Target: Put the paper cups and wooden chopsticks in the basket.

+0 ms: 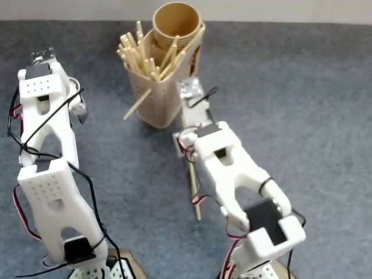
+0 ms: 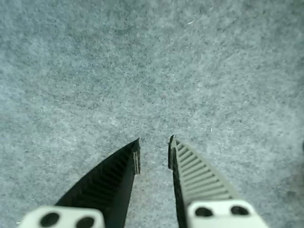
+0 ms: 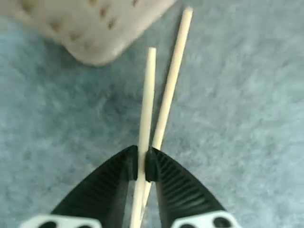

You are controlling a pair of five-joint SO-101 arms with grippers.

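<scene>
At the lower middle of the left wrist view, the left pincer (image 2: 153, 152) hangs slightly parted and empty over the grey table (image 2: 95, 71). At the top centre of the high view, the basket (image 1: 160, 107) already holds paper cups (image 1: 176, 23) and wooden chopsticks (image 1: 139, 55). Close beside the basket, the right pincer (image 3: 141, 161) is clamped on one chopstick (image 3: 148, 95), and a second chopstick (image 3: 173, 71) crosses beside it. Light, stiff and smooth, such a stick probably swivels unless pinched near mid-length.
</scene>
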